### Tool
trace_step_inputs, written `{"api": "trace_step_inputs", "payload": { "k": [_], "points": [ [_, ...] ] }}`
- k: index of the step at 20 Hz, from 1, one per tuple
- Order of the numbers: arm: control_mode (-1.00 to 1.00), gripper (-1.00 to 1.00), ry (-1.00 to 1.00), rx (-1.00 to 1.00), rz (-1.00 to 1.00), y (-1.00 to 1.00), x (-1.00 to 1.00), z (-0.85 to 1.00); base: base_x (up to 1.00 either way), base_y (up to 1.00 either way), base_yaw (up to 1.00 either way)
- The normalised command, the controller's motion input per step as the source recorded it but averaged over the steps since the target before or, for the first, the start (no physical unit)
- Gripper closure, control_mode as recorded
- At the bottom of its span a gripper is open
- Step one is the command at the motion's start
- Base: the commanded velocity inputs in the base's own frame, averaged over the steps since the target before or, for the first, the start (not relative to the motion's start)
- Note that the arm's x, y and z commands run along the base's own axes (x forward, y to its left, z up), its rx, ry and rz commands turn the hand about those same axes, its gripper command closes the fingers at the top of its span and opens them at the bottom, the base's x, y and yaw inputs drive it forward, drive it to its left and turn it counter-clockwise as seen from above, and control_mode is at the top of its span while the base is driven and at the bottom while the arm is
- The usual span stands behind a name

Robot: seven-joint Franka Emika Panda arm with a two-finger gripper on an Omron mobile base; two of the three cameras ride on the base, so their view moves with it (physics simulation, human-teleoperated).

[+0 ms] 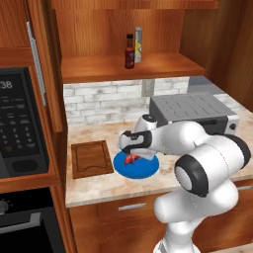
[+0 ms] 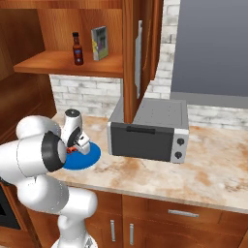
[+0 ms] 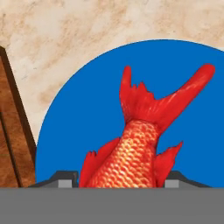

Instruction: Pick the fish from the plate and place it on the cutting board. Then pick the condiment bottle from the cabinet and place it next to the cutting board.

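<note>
The red-orange fish (image 3: 131, 148) is on the blue plate (image 3: 78, 100), tail pointing away from the hand. My gripper (image 3: 118, 181) is down on it, with a dark fingertip on each side of its body, but it is still open around the fish. From the base, the gripper (image 1: 132, 157) sits low over the plate (image 1: 146, 169), and the fish (image 1: 130, 159) shows red under the hand. The dark wooden cutting board (image 1: 91, 158) lies just left of the plate. The condiment bottle (image 1: 129, 51) stands upright on the cabinet shelf (image 1: 163, 66). From the right, I see the gripper (image 2: 75, 147), plate (image 2: 91, 157) and bottle (image 2: 77, 48).
A grey toaster oven (image 1: 192, 113) stands on the counter right of the plate. A black microwave (image 1: 20, 123) is at the far left. A grey carton (image 1: 138, 44) stands beside the bottle. An open cabinet door (image 2: 140, 53) hangs above the toaster oven.
</note>
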Motion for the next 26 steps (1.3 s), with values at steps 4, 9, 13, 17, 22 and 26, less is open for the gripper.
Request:
{"api": "trace_step_inputs", "payload": {
  "k": [4,9,13,17,22,26],
  "points": [
    [-1.0,1.0,0.0,0.0,0.0,0.02,0.0,0.18,0.0,0.0,0.0],
    [-1.0,1.0,0.0,0.05,0.0,0.13,0.0,0.1,0.0,0.0,0.0],
    [-1.0,1.0,0.0,0.06,0.0,0.17,0.0,0.06,0.0,0.0,0.0],
    [-1.0,1.0,0.0,0.03,0.0,0.22,0.0,0.01,0.0,0.0,0.0],
    [-1.0,1.0,0.0,0.0,0.0,0.35,0.0,0.0,0.0,0.0,0.0],
    [-1.0,1.0,0.0,0.0,0.0,0.39,0.0,0.0,0.0,0.0,0.0]
  ]
}}
